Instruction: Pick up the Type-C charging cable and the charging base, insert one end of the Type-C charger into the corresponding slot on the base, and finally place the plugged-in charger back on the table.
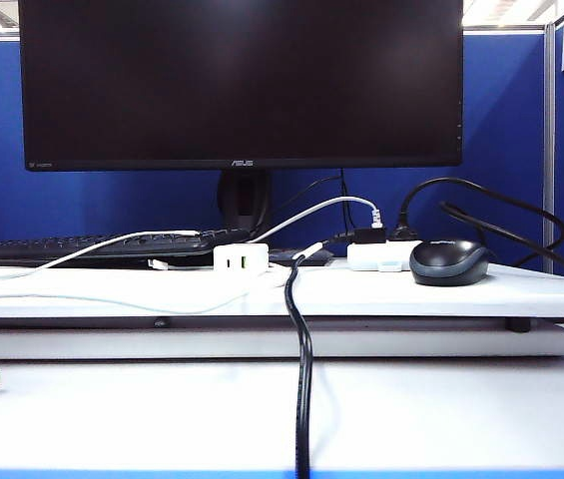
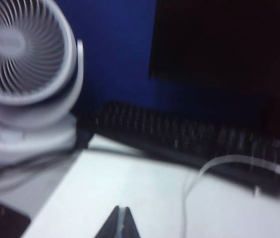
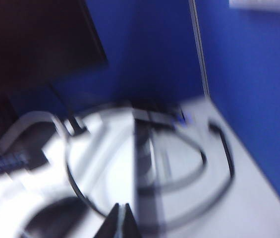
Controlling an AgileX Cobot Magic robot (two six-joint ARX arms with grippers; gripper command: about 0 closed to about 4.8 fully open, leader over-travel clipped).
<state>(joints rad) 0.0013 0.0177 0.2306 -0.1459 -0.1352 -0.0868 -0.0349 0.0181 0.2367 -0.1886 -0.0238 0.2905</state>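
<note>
Blue partition behind white counter (image 1: 441, 409). Charging base (image 1: 241, 258) sits centre frame; Type-C charging cable (image 1: 82, 247) trails left. Left pincer (image 2: 120, 224) and right pincer (image 3: 120, 220) both closed, empty. Risk: grabbing the greyish cable (image 1: 311, 212) instead; blurred wrist views, probably.

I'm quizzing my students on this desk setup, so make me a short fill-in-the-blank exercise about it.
1. The charging base sits to the ____ of the mouse in the exterior view.
2. Both the left gripper and the right gripper are ____.
3. The thick black cable hangs over the table's ____ edge.
4. The monitor screen is ____.

Missing words: left; shut; front; off
</note>
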